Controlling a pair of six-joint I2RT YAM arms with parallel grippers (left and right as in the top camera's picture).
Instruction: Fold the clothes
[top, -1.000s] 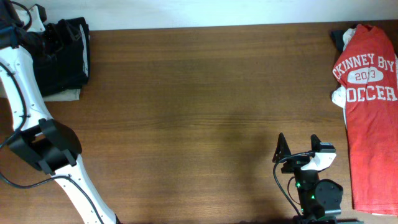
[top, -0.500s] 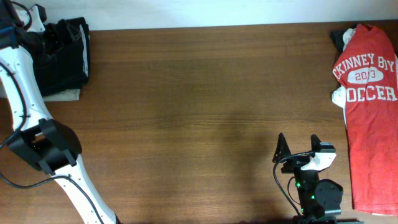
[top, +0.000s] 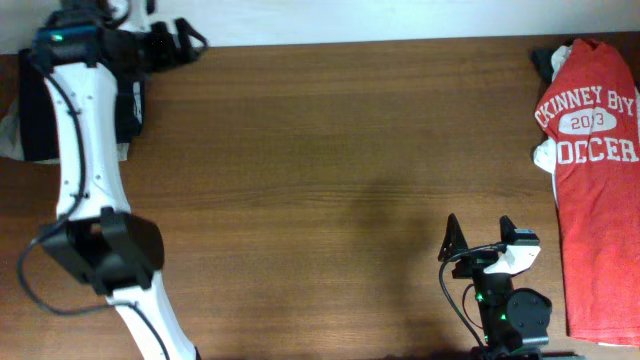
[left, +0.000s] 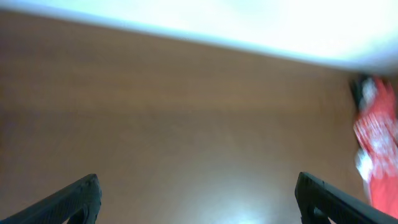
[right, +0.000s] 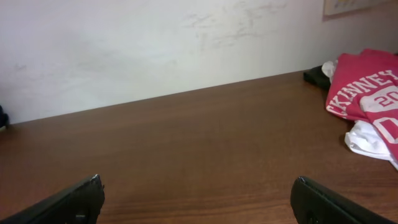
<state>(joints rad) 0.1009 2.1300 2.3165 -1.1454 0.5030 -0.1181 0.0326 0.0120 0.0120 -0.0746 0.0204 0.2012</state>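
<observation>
Judging from how things lie, the folding is partly done: a black garment (top: 35, 112) sits as a compact pile in the bench's (top: 320, 180) far left corner with a paler cloth (top: 8, 128) peeking from under it. The red shirt (top: 598, 200) lies unfolded along the right edge, over white fabric (top: 543, 155), so it is probably next. The left gripper (top: 188, 42) hangs spread and empty just right of the pile, above bare wood at the back edge. The right gripper (top: 479, 231) is also spread and empty, near the front and short of the shirt. Against a second ago, the left arm has swung off the pile, which it then reached over. The right arm and the shirt have not moved.
</observation>
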